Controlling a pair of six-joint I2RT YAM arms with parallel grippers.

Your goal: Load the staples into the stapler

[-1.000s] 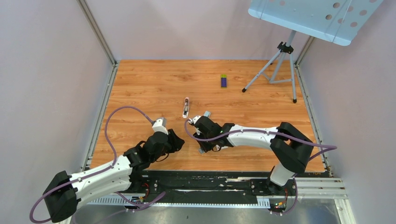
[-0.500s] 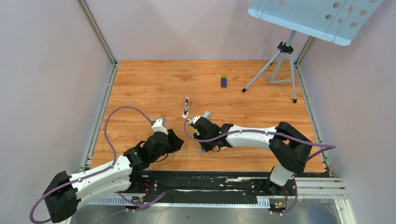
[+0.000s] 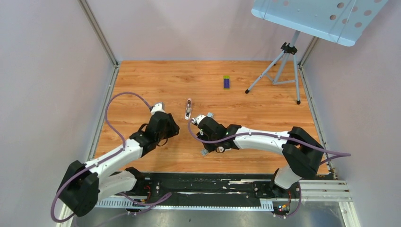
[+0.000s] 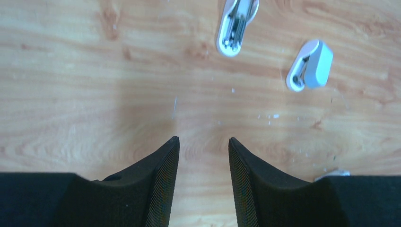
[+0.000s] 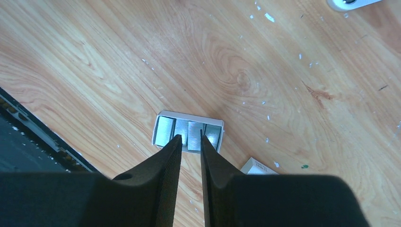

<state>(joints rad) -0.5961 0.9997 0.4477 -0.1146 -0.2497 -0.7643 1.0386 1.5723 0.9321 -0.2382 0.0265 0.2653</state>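
Right wrist: staples (image 5: 165, 131) btwn end effector (image 5: 190, 137) tips.

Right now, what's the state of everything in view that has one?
left tool, open, empty.
right tool, narrow gap, tips down at the staples; grip unclear.
staples, blocks side by side, not yet loaded.
stapler, lying with its metal channel exposed, untouched.
purple-green box, lying flat, away from both arms.
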